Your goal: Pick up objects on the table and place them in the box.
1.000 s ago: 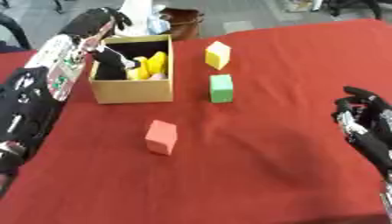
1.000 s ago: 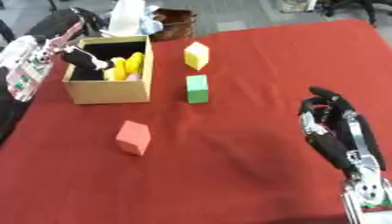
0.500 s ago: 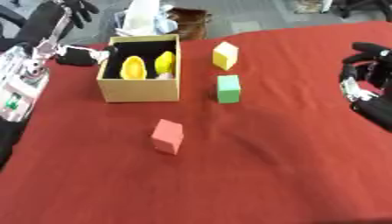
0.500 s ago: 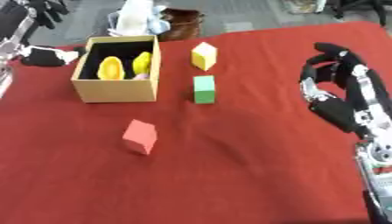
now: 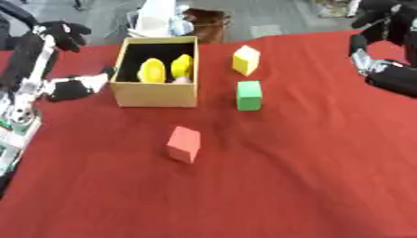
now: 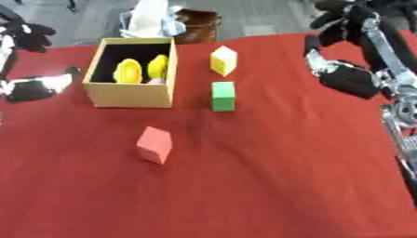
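Our right hand point(image 6: 346, 28), empty with fingers relaxed, is nearest the yellow block point(image 6: 223, 60), which lies to its left.

Both eye views look down from the robot's head onto the red worktop point(image 5: 285, 186), from near and side by side. They share almost the same scene, only shifted a little sideways.

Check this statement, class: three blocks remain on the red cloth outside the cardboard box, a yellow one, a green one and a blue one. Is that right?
Not quite. The third block is pink, not blue, as the left eye view shows. The rest stands: the yellow block and the green block also lie on the red cloth, outside the cardboard box.
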You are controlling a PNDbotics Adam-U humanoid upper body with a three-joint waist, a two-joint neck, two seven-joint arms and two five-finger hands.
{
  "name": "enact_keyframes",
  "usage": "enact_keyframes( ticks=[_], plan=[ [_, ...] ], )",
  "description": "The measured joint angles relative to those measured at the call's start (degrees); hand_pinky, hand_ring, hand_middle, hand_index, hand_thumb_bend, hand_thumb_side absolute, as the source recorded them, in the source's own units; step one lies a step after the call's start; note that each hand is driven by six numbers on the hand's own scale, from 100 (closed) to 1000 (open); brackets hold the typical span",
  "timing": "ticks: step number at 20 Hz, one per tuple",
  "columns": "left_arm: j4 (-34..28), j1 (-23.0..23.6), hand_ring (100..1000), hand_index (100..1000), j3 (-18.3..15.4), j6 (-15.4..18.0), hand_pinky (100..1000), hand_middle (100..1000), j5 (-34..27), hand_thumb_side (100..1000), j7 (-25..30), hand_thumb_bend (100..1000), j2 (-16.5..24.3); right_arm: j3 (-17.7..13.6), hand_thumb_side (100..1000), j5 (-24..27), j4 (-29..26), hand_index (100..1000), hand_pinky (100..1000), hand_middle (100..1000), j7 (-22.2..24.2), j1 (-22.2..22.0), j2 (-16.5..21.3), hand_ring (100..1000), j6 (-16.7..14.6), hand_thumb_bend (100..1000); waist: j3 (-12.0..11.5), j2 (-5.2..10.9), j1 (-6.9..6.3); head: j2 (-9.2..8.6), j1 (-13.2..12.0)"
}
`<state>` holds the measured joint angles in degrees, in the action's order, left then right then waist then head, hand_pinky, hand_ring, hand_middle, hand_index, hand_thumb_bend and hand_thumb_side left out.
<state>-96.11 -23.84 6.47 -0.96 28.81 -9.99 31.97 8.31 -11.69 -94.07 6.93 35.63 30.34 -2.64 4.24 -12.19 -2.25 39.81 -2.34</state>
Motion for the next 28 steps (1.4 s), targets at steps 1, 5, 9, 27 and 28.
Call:
enact_keyframes(
  ticks=[1, 5, 9, 27, 28],
  plan=[
    [-1.5, 1.3, 552, 741, 0.0, -0.3, 613, 540, -1.0, 284, -0.4, 503, -0.4, 0.8, 322, 0.2, 1.4, 863, 646, 669, 0.8, 1.2, 0.5, 610, 0.3, 100, -0.3, 0.00, 0.03, -0.09, 0.2],
    [-7.4, 6.4, 548, 737, 0.0, -2.1, 610, 535, -4.6, 292, -1.1, 502, -2.3, 3.7, 339, -0.1, 7.2, 874, 656, 692, 4.2, 6.7, 1.1, 627, 1.8, 100, -1.5, 0.00, 0.04, -0.13, 1.2],
    [-12.9, 9.6, 547, 736, -0.1, -4.8, 609, 533, -8.3, 301, -0.8, 493, -4.3, 6.6, 335, -2.5, 13.1, 885, 676, 721, 7.9, 11.8, 0.1, 660, 3.1, 100, -2.4, 0.00, 0.08, -0.13, 2.1],
    [-14.7, 14.3, 544, 733, -2.1, -5.3, 607, 527, -19.8, 351, -0.4, 449, -10.2, 6.6, 426, -33.5, 44.3, 934, 809, 869, 19.8, 19.9, -12.8, 844, -12.5, 377, -4.7, 0.00, 0.57, -0.15, 4.4],
    [-14.4, 14.3, 544, 733, -2.2, -5.3, 607, 526, -19.9, 353, -0.4, 448, -10.5, 5.8, 426, -36.1, 45.9, 933, 807, 866, 18.9, 19.9, -13.3, 842, -13.9, 376, -4.8, 0.00, 0.57, -0.15, 4.4]
  ],
)
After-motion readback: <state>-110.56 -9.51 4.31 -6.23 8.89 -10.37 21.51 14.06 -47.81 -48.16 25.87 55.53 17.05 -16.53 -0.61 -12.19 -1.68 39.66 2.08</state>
